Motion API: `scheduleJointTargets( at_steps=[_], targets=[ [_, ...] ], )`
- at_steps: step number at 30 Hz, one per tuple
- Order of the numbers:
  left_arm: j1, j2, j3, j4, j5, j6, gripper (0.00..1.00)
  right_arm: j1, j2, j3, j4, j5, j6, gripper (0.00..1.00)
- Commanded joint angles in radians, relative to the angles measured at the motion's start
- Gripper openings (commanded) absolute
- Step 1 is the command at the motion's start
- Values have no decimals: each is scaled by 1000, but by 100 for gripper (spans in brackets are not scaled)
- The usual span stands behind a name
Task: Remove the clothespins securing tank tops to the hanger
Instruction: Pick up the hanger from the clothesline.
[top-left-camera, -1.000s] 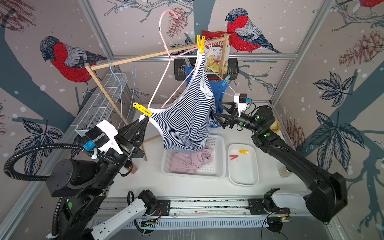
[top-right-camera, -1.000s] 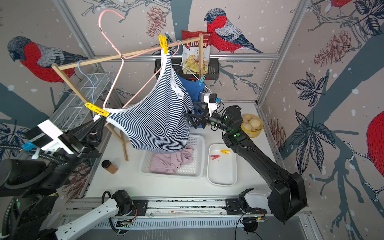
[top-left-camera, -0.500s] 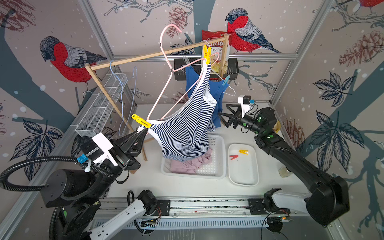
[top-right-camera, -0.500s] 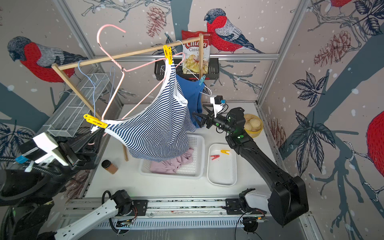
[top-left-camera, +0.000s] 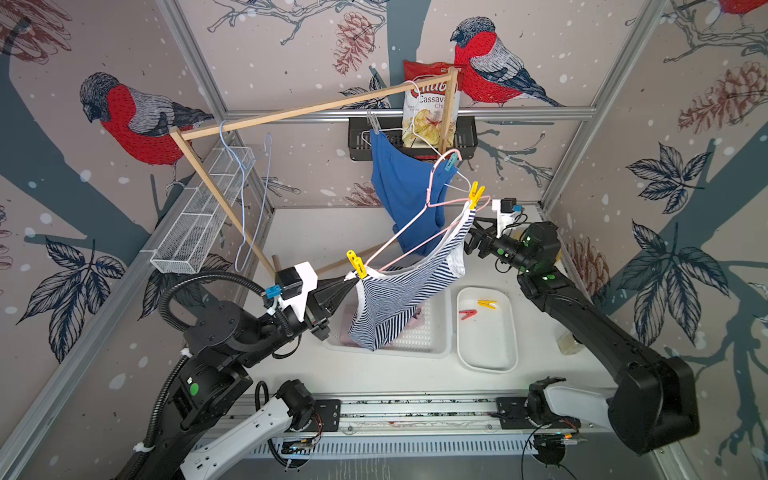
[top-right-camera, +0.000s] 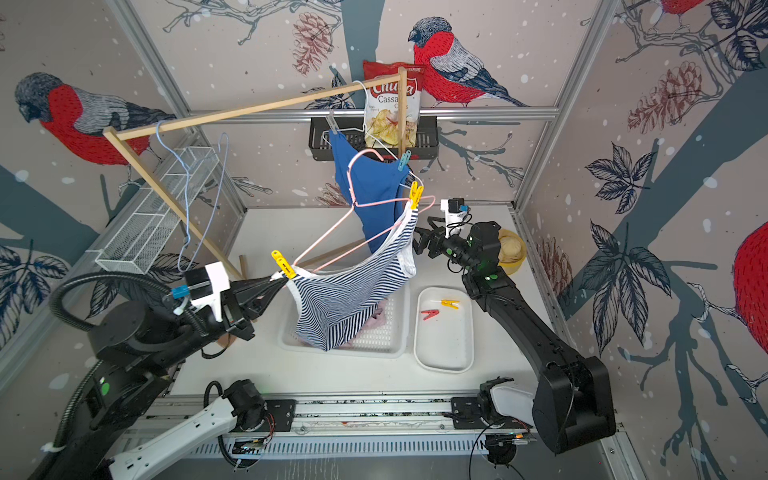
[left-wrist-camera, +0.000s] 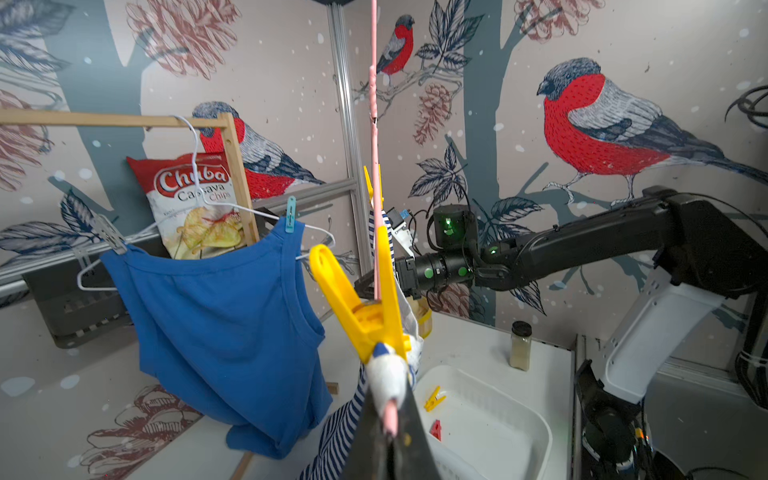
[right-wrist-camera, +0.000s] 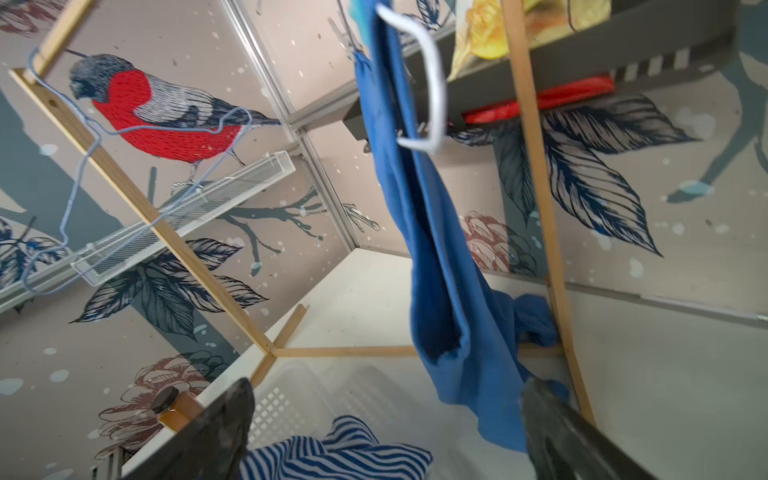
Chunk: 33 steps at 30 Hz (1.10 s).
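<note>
A cassava chips bag (top-left-camera: 424, 114) stands in a black wall shelf (top-left-camera: 356, 143) — a white wire basket (top-left-camera: 195, 224) hangs on another wall.

Striped top (top-left-camera: 399, 299) hangs across the middle; blue top (top-left-camera: 409, 195) blocks behind.

Above the white perforated plastic basket (top-left-camera: 432, 349) hung a navy-and-white striped cloth tank top (top-left-camera: 395, 299) with white trim, on a pink wire hanger (top-left-camera: 415, 220); one yellow plastic clothespin (top-left-camera: 356, 264) and a second yellow clothespin (top-left-camera: 475, 194) pinned it; behind the basket, a plain bright blue tank top (top-left-camera: 399, 183) carried a light teal clothespin (top-left-camera: 451, 163) and a grey clothespin (top-left-camera: 374, 123); inside the basket lay pale mauve-pink cloth (top-right-camera: 378, 322); just beside the basket, a white oval tray (top-left-camera: 486, 361) held a red clothespin (top-left-camera: 467, 313) and a third yellow clothespin (top-left-camera: 487, 304); the wallpaper (top-left-camera: 291, 50) showed red-breasted grey birds on pale beige.
</note>
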<state>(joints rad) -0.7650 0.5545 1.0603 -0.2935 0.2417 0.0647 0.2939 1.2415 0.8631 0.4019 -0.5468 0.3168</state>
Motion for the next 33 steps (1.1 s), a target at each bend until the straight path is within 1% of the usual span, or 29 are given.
scheduleJointTargets(
  at_steps=[1,4,6,7,9,11,12,13,14,15,17,21,25,27,30,33],
  targets=[
    [1,16,-47,91,62,-35,0,-9,32,-29,-12,20,19,99],
    [17,33,-80,146,99,-55,0,-8,75,-64,17,15,30,98],
    [60,56,-88,184,156,-69,0,-7,101,-85,42,12,42,97],
    [106,75,-89,204,207,-86,0,-6,117,-94,55,11,45,97],
    [226,109,-114,269,342,-142,0,-4,139,-110,78,7,54,96],
    [386,123,-191,408,505,-257,0,-4,158,-125,97,3,57,96],
    [450,124,-234,486,562,-313,0,-2,166,-129,103,2,59,96],
    [532,119,-284,585,632,-395,0,-1,175,-134,112,-2,60,96],
    [592,111,-336,675,679,-462,0,2,186,-136,122,-9,62,96],
    [634,100,-377,731,699,-499,0,7,194,-134,124,-17,61,96],
    [690,59,-425,753,713,-507,0,29,208,-124,123,-30,43,95],
    [716,-29,-420,675,701,-451,0,109,216,-90,93,-6,-1,95],
    [717,-20,-381,631,708,-435,0,204,240,-28,19,73,-53,96],
    [719,-4,-368,635,696,-433,0,254,253,3,-12,83,-76,95],
    [728,14,-341,645,642,-419,0,324,251,33,-31,35,-90,94],
    [742,32,-306,645,579,-410,0,376,223,45,-34,-39,-56,92]
  ],
)
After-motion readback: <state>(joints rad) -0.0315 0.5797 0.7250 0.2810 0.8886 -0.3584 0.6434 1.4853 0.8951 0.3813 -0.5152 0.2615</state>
